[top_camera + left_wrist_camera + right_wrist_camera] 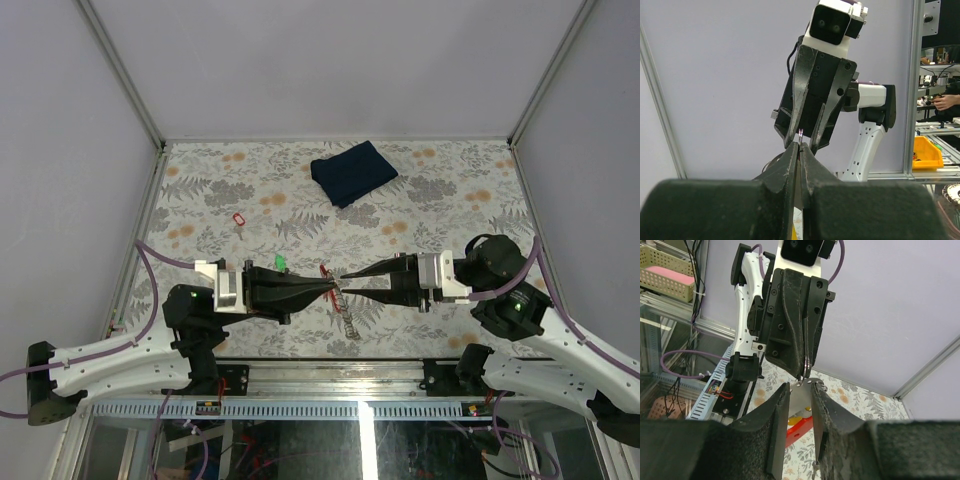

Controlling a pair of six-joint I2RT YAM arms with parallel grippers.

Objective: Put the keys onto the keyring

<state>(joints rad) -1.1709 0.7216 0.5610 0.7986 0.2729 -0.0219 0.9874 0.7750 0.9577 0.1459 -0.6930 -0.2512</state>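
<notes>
1. Left gripper (325, 288): closed fully, pinching the thin wire of the keyring (806, 367) at its very tips. The loop stands edge-on to the opposing arm, raised off the table (450, 200).
2. Right gripper (347, 283): closed only partway, its fingers apart around the ring at the left tips. I judge it to be holding no key. The gap between its fingers is open.
3. Governing relation: the two grippers meet tip to tip, their long axes on one left-to-right line. The right fingertips lie either side of the ring wire. Whether they touch cannot be told.
4. Red tag (325, 272): shows just beside the meeting tips. A coiled strand (348, 318) trails from there toward the near edge.
5. Green key (281, 263): lies on the table just behind the left gripper's finger, nearer the left arm and not on the ring.
6. Further out: a small red piece (238, 219) lies well apart, and a folded dark blue cloth (352, 172) sits at the far side.
7. Judgement: no threading is in hand, neither key confirmed on. The next move calls for the right gripper to close on the ring at the left tips.
</notes>
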